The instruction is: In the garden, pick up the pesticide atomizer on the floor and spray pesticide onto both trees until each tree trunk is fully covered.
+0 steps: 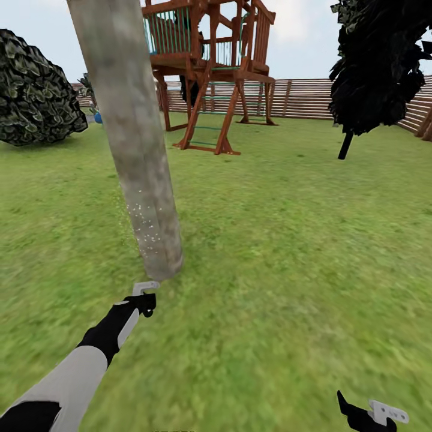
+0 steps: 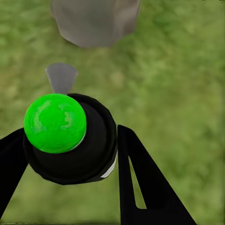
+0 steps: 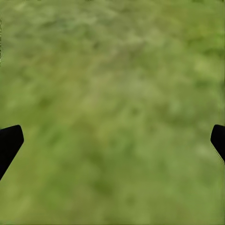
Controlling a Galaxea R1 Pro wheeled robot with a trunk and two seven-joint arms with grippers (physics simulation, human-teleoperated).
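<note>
One gripper — the left (image 1: 146,298) — clamps the atomizer (image 2: 70,140) just beside the trunk (image 1: 135,138), nozzle toward it; right gripper (image 3: 112,140) spread open.

Even, bright daylight over my lawn (image 1: 288,252), with no strong shadows or glare. Grass blurs soft in both my wrist views; the trunk base (image 2: 95,21) looks unfocused.

Green grass floor (image 1: 288,252). Standing on it: pale tree trunk (image 1: 135,132), wooden play tower (image 1: 210,66), round bush (image 1: 36,90), slat fence (image 1: 312,98).
</note>
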